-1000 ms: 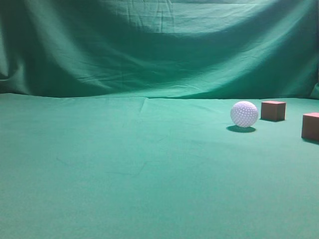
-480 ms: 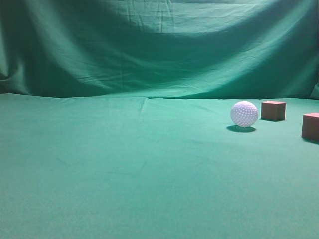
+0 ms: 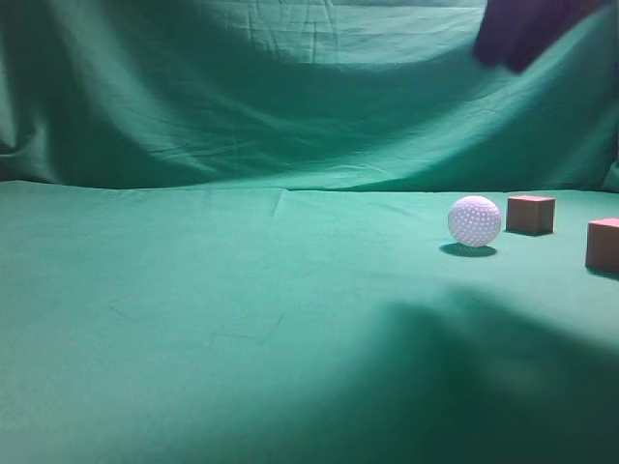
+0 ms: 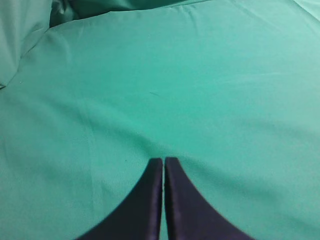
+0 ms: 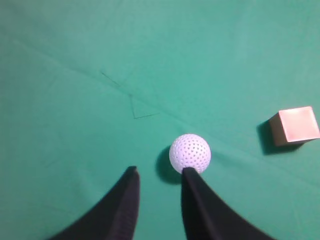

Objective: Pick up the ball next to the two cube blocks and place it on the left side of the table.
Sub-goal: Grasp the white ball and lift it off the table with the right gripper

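Note:
The white dimpled ball (image 3: 474, 220) rests on the green table (image 3: 242, 309) at the right, just left of a reddish-brown cube (image 3: 531, 214). The second cube (image 3: 603, 244) sits at the right edge, nearer the camera. A dark blurred part of my right arm (image 3: 527, 29) shows at the top right. In the right wrist view my right gripper (image 5: 160, 172) is open and empty above the cloth; the ball (image 5: 189, 153) lies just beyond its right fingertip, with one cube (image 5: 295, 125) to the right. My left gripper (image 4: 163, 161) is shut and empty over bare cloth.
A green cloth backdrop (image 3: 290, 87) hangs behind the table. A broad shadow (image 3: 464, 377) falls on the cloth at the front right. The cloth has slight wrinkles (image 5: 135, 102).
A dark part of my right arm has come into the top right of the exterior view, and a large shadow now lies on the front right cloth. Ball and cubes have not moved.

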